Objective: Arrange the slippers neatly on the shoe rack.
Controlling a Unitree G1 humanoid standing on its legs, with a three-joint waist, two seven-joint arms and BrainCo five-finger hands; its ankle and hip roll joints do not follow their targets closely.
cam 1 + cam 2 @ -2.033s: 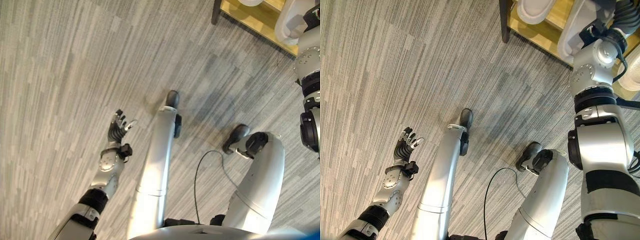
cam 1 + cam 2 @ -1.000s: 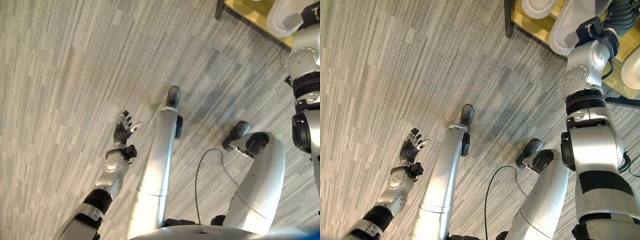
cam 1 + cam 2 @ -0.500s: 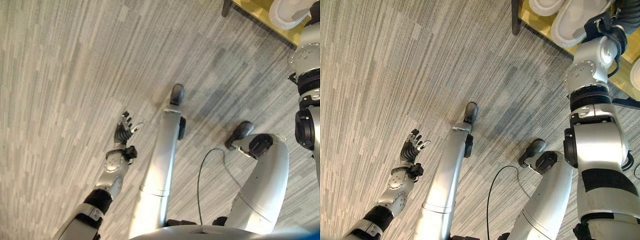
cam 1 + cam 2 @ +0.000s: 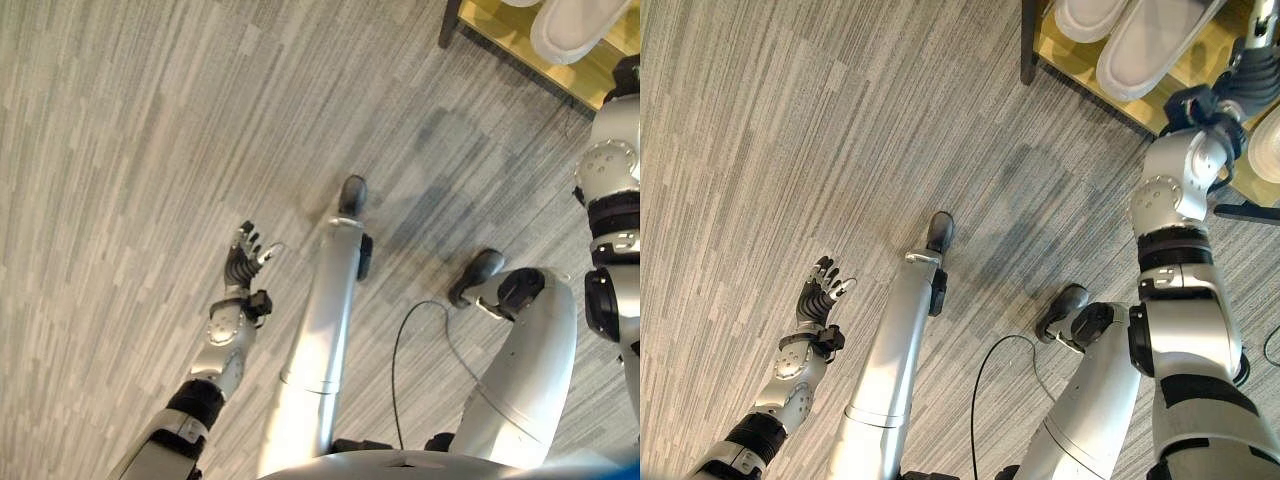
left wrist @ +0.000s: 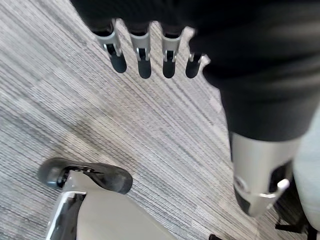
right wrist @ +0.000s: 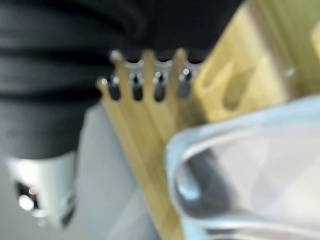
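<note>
Slippers [image 4: 1160, 40] lie side by side on the wooden shoe rack [image 4: 1080, 62] at the far right of the scene, white soles up or pale uppers showing, their long axes running from the rack's near edge toward the far right. A third pale slipper [image 4: 1265, 145] sits further right on the same shelf. The right hand [image 6: 150, 85] is raised at the rack: in its wrist view the fingers hang straight and relaxed, holding nothing, with the shelf's wood just beyond them and a pale slipper [image 6: 250, 170] close beside. The left hand [image 4: 243, 262] hovers low over the grey striped carpet [image 4: 120, 150] at the near left, fingers spread and empty, well apart from the rack. By that layout the right hand is far nearer the footwear, and any straightening would seem to fall to it, reaching across the slipper's width. No brand, label or writing can be read anywhere in these views.
</note>
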